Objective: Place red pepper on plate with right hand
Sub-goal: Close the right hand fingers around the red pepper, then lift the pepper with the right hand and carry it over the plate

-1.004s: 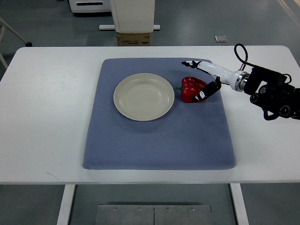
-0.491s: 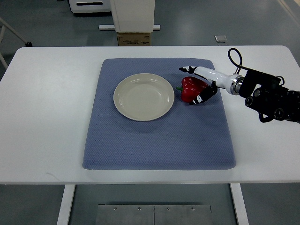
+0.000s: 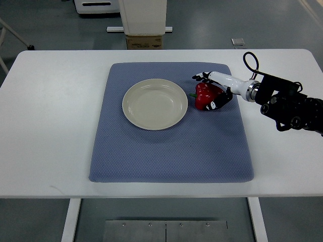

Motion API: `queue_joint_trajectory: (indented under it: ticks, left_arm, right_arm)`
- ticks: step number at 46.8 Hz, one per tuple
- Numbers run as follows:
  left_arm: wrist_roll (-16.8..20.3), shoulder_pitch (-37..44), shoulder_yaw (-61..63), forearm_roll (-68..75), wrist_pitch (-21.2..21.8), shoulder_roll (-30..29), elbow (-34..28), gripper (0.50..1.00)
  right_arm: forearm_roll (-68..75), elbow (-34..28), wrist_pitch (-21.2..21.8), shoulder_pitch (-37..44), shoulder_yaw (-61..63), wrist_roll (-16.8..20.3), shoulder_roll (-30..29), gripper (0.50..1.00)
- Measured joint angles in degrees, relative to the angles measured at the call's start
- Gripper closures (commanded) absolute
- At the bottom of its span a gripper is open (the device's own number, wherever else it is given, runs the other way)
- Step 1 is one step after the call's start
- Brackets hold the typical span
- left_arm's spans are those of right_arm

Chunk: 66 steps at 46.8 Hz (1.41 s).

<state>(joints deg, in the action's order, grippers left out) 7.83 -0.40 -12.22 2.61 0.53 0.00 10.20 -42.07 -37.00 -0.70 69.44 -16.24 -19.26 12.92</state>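
A red pepper with a green stem lies on the blue mat, just right of the cream plate. The plate holds nothing. My right hand comes in from the right edge and is around the pepper. Its white fingers reach over the pepper's far side and the dark thumb presses its near side. The pepper rests on the mat. The left arm is out of view.
The mat lies on a white table. My right arm's black wrist and cable stretch over the table's right side. A cardboard box and a white stand sit beyond the table's far edge.
My right hand has come down a little at the pepper and its fingers have closed in around it. The pepper has stayed where it was beside the plate.
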Motion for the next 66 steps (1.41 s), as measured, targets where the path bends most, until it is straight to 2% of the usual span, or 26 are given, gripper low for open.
queue_joint_trajectory:
  ticks: [19,27,36,42,45,66]
  left_arm:
    - [0.0,0.02,0.0,0.02,0.0,0.0,0.0,0.5]
    - [0.0,-0.02,0.0,0.02,0.0,0.0,0.0,0.5]
    - [0.0,-0.01,0.0,0.02,0.0,0.0,0.0,0.5]
    - [0.0,0.0,0.0,0.02,0.0,0.0,0.0,0.5]
    - [0.0,-0.03,0.0,0.02,0.0,0.0,0.0,0.5]
    - [0.01,0.02,0.0,0.0,0.0,0.0,0.0,0.5]
  right_arm:
    - [-0.52,0.0,0.06,-0.16,-0.89,-0.02,-0.01,0.666]
    - [-0.51,0.0,0.08,-0.27,-1.8,-0.06,0.05,0.705]
    - [-0.48,0.17,0.08,-0.26,-1.86,-0.08,0.24,0.841]
    - [-0.47,0.53,0.09,0.12,-1.87,-0.08,0.36,0.967]
    - [-0.43,0.53,0.09,0.27,-1.82,-0.06,0.42,1.0]
    - [0.38,0.49,0.17,5.14,2.72,3.05,-0.69,1.0]
